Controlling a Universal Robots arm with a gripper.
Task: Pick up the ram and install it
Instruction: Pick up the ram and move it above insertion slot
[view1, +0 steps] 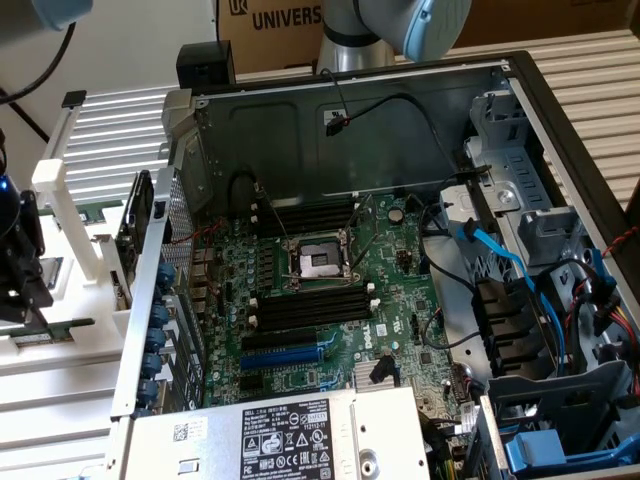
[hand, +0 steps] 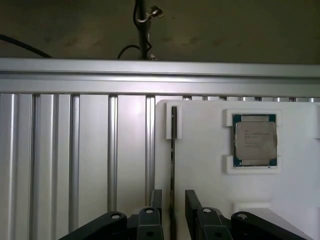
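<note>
The pincer (hand: 173, 196) stood wide open and empty astride the ram (hand: 173, 150), which I'd want centred between its jaws before any squeeze

The open pincer (hand: 173, 199) straddles the edge-on ram (hand: 173, 150) in a white tray (hand: 200, 175).

Soft even light, mild glare

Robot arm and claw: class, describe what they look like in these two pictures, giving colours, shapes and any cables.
The arm is a smooth silver-grey tube with rounded joints capped in light blue. A black cable trails beside another blue-capped joint. The claw is black, with two flat fingers carried on hinged link bars with round pins.
</note>
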